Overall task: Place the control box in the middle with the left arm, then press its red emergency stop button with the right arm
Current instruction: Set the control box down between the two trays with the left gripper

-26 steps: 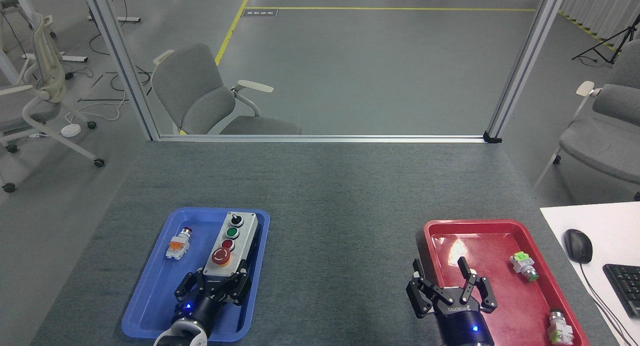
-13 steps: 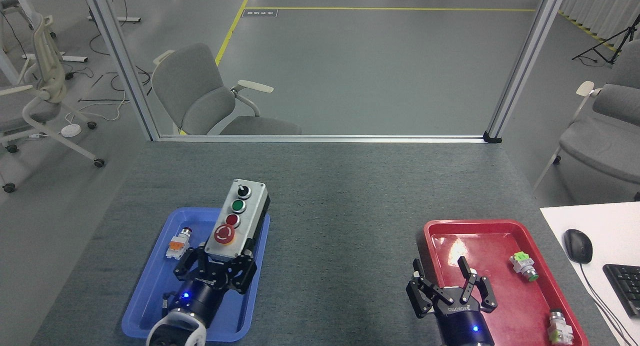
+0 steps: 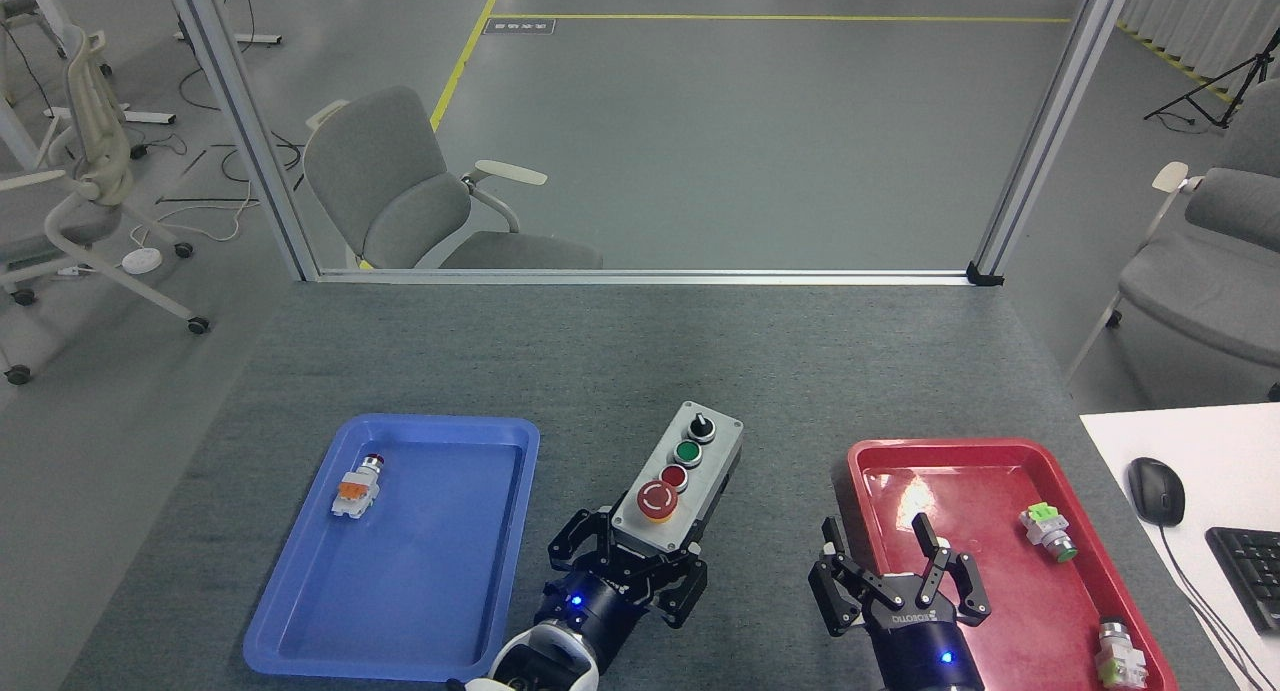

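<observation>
Head view: the left gripper [image 3: 628, 567] is pinching the near end of the control box [image 3: 680, 476], which sits over the bare grey tabletop [image 3: 640, 361] between the blue tray [image 3: 300, 611] and the red tray [image 3: 1130, 591]. Its red emergency stop button [image 3: 657, 499] faces up. The right gripper [image 3: 890, 561] hangs spread wide, holding nothing, at the red tray's left edge.

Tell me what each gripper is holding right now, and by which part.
The left gripper clamps the control box by its near end, beside the red emergency stop button. The right gripper is open and holds nothing.
</observation>
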Available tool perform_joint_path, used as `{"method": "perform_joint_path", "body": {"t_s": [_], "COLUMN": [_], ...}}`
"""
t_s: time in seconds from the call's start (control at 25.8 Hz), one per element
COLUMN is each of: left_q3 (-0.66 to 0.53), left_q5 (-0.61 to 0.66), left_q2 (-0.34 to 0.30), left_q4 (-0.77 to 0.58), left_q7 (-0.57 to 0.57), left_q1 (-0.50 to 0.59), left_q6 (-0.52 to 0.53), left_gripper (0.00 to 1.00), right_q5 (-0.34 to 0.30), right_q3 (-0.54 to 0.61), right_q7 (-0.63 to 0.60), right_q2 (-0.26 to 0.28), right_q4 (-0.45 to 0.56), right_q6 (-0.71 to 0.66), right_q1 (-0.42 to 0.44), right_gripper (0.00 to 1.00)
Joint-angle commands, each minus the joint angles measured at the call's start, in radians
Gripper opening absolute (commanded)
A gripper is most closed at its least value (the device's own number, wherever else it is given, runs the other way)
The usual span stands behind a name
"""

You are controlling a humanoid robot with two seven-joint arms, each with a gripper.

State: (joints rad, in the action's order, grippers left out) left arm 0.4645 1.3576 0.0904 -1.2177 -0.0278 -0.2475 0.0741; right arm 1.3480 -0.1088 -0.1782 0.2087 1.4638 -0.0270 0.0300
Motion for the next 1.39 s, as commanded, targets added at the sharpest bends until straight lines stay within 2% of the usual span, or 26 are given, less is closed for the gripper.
{"method": "perform_joint_path", "body": {"t_s": [0.0, 0.23, 0.54, 0.93, 0.97, 1.2, 1.35], "left_q3": [0.019, 0.036, 0.037, 0.102, 0.103, 0.118, 0.118], "left_q5": [0.001, 0.001, 0.0, -0.015, -0.017, -0.018, -0.018], "left_q2": [0.032, 0.035, 0.038, 0.038, 0.04, 0.043, 0.042], "left_q4": [0.106, 0.219, 0.236, 0.224, 0.224, 0.214, 0.205], "left_q7": [-0.008, -0.029, -0.031, -0.027, -0.027, -0.031, -0.031], "left_q1": [-0.047, -0.075, -0.073, -0.072, -0.073, -0.073, -0.073], "left_q6": [-0.01, -0.007, -0.008, -0.057, -0.068, -0.102, -0.103], "left_gripper": [0.0, 0.0, 0.0, 0.0, 0.04, 0.48, 0.64], "right_q5": [0.0, 0.0, 0.0, 0.0, 0.0, 0.0, 0.002], "right_q3": [0.001, 0.003, 0.003, 0.003, 0.003, 0.001, 0.001], "right_q7": [0.0, 0.0, 0.0, 0.0, 0.0, 0.0, 0.0], "right_q2": [-0.002, -0.002, 0.0, 0.001, 0.001, 0.0, -0.002], "right_q4": [0.001, 0.001, 0.001, 0.0, 0.0, 0.0, 0.0], "right_q6": [0.004, 0.004, 0.002, 0.002, 0.002, 0.004, 0.004], "right_q1": [0.001, 0.001, 0.001, 0.002, 0.002, 0.007, 0.008], "right_gripper": [0.98, 0.98, 0.97, 0.97, 0.97, 0.97, 0.97]}}
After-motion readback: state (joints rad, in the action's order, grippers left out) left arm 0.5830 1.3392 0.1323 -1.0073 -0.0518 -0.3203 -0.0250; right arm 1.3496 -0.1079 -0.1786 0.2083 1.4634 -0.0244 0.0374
